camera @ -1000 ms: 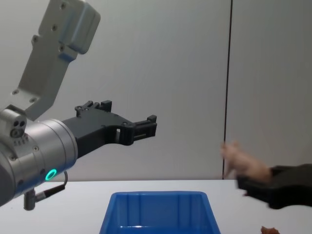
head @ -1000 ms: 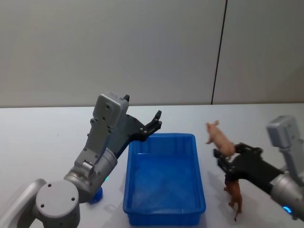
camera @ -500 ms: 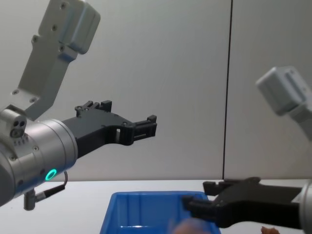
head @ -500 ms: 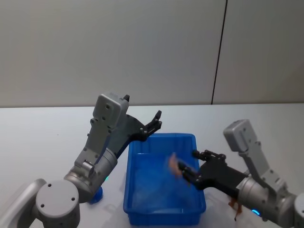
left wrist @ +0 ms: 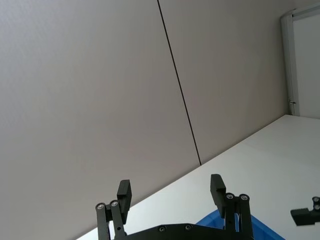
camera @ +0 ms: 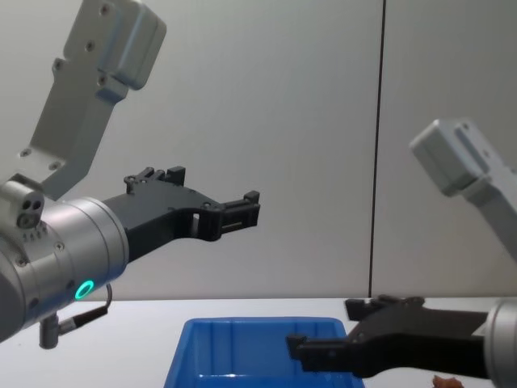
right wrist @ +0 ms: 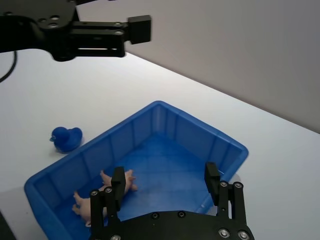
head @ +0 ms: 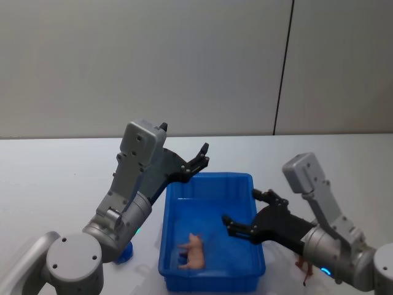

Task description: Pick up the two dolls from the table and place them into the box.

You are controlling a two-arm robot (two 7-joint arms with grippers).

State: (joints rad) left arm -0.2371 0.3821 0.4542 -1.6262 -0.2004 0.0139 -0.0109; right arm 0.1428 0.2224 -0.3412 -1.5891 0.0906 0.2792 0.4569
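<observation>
Head view: pink doll lies in box, left of right gripper.

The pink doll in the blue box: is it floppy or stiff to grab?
Probably stiff: the pink doll lies on its side in the box with its legs sticking straight out. Likely light, being small beside the box. Its narrow legs suggest it tips easily.
</observation>
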